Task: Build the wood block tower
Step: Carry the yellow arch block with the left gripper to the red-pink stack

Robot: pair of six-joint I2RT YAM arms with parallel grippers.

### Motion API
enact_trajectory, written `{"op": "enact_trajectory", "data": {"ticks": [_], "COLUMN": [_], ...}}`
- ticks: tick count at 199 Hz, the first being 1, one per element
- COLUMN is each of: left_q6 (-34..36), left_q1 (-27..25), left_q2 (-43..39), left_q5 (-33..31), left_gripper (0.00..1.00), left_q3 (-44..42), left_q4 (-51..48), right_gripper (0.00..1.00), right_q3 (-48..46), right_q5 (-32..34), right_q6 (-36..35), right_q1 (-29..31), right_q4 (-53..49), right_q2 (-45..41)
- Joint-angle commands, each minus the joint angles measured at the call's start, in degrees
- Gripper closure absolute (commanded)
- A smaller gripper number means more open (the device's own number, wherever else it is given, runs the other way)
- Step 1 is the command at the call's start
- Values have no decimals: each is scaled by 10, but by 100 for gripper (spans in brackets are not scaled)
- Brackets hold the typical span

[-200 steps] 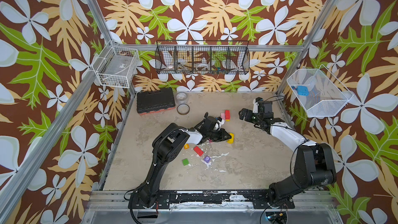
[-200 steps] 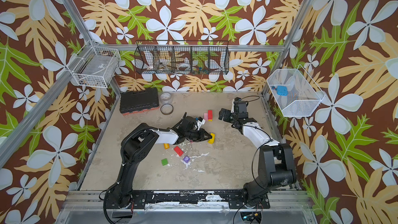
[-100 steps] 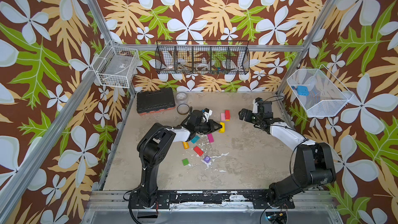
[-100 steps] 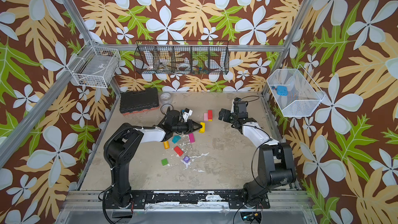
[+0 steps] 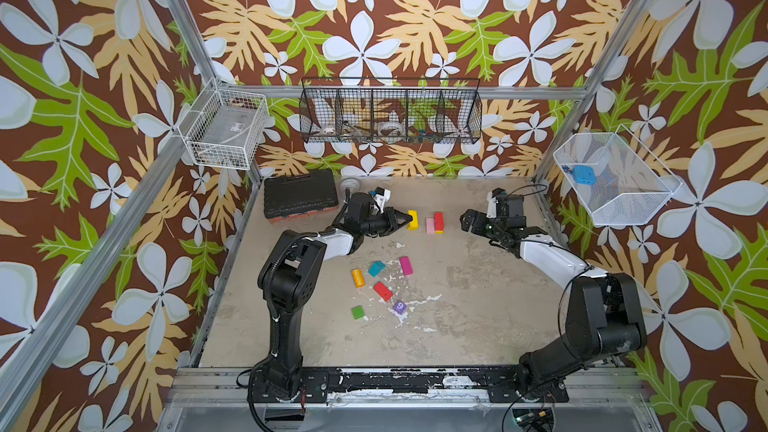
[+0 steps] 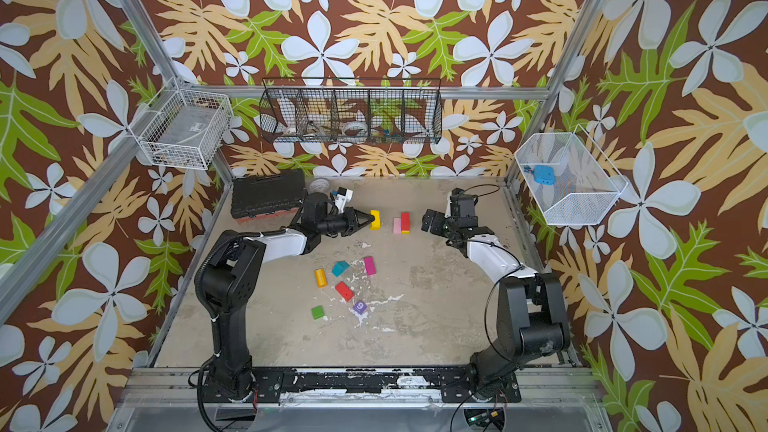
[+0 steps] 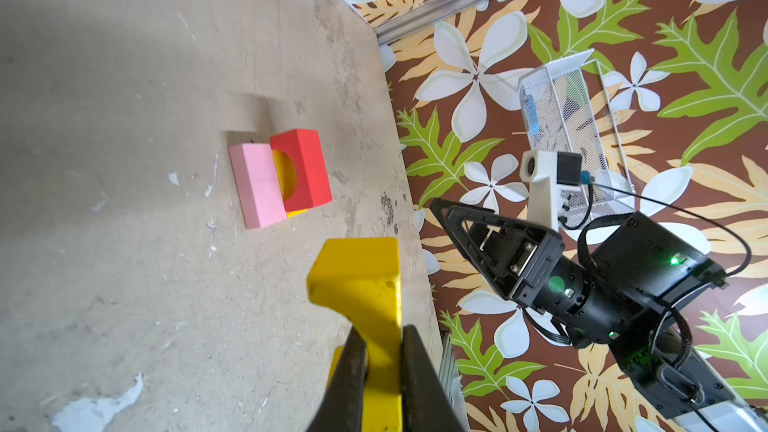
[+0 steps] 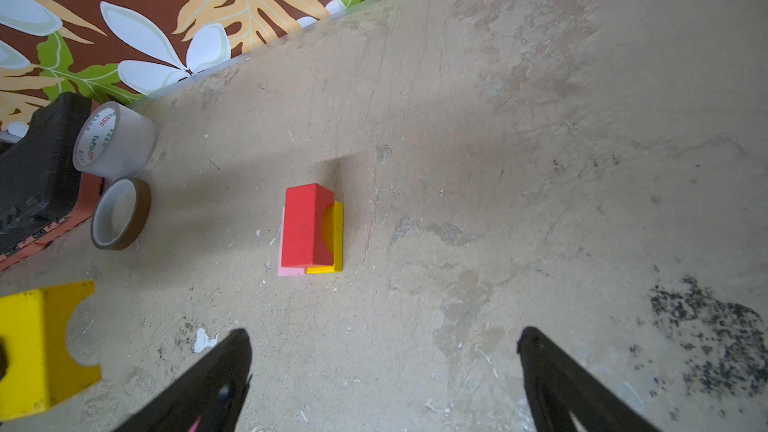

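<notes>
Nearest the near edge, about mid-bench, six wood blocks lie loose and apart: a green block, the purple cube, a red brick, an orange block, a teal block and a magenta brick, probably stock for later layers. Beyond them, toward the far edge, the left tool is clamped narrow on one end of a notched yellow block, so the free end leads. It seems lifted off the bench, though the angle leaves that unsure. Near it but apart sits the tower: a red arch on a flat yellow piece, with a pink brick touching its side. The carried block is likely meant for it. Past the tower, the right tool hangs with jaws wide and empty, leaving the approach free. At the far left corner are a black toolbox and two tape rolls
</notes>
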Motion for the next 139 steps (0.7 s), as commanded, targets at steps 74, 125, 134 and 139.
{"op": "enact_trajectory", "data": {"ticks": [74,125,134,139], "left_q6": [19,-1,-5,-7], "left_q1": [10,7,3,1], "left_q2": [123,195,208,216], "left_q5": [26,25,28,28], "left_gripper": [100,100,100,100], "left_q3": [188,276,292,300], "left_q4": [-93,-105,-106,-106], "right_gripper": [0,0,0,0], "right_q3": [5,14,15,16], "right_q5": [-3,-6,-7,-7], "right_q6": [-2,-2,-2,-2], "right_q1": [0,-1,0,-1], "right_q4": [10,9,8,7], "right_q2": [9,24,26,27]}}
